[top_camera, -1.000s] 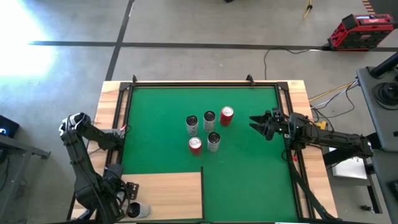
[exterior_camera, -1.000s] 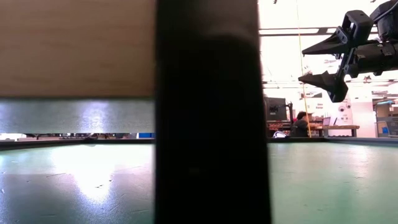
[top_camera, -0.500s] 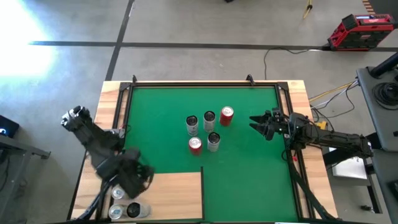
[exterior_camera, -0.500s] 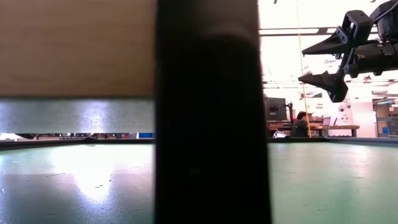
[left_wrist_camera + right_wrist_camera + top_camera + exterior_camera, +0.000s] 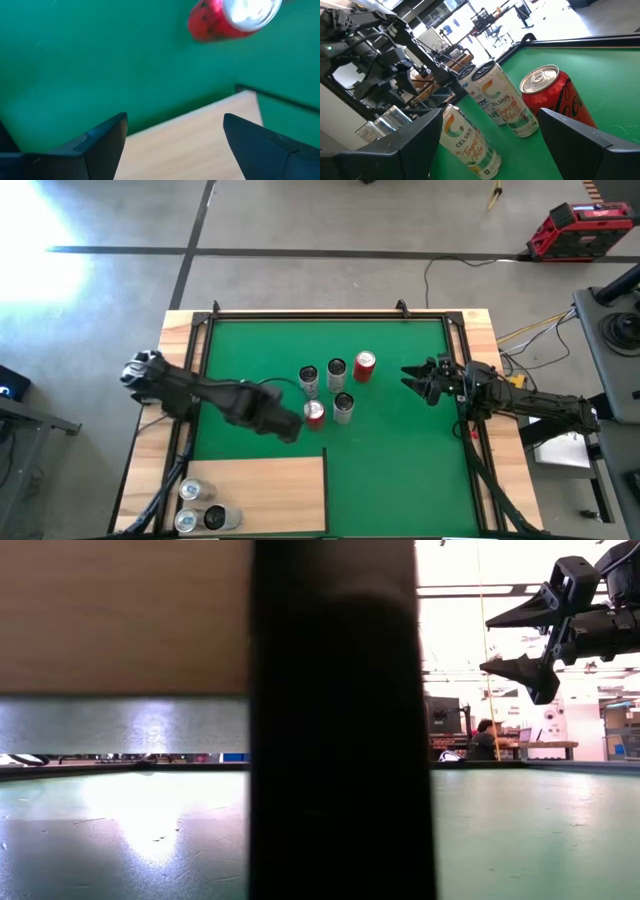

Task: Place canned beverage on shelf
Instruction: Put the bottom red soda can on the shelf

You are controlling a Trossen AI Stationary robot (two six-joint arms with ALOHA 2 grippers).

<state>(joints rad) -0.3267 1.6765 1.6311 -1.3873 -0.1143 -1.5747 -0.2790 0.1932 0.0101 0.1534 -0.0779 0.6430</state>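
The shelf (image 5: 265, 495) is a pale wood panel at the near left of the green mat. Three silver cans (image 5: 190, 491) stand on its left end. Five cans stand at mid-table: two red (image 5: 314, 413) (image 5: 364, 366) and three silver (image 5: 336, 372). My left gripper (image 5: 292, 430) is open and empty, just left of the nearer red can (image 5: 232, 17), above the mat's border with the shelf (image 5: 200, 145). My right gripper (image 5: 407, 379) is open and empty, right of the cluster; its wrist view (image 5: 490, 112) shows the cans (image 5: 557, 97).
The table's wooden rim (image 5: 175, 350) and a dark frame (image 5: 330, 313) run round the mat. A wide dark post (image 5: 335, 720) blocks the middle of the low view. Bare green mat (image 5: 400, 470) lies right of the shelf.
My left arm has swung from the shelf's near left corner toward the table's far right, out over the mat to the nearer red can. The three silver cans on the shelf's left end have come into view. My right arm has kept still.
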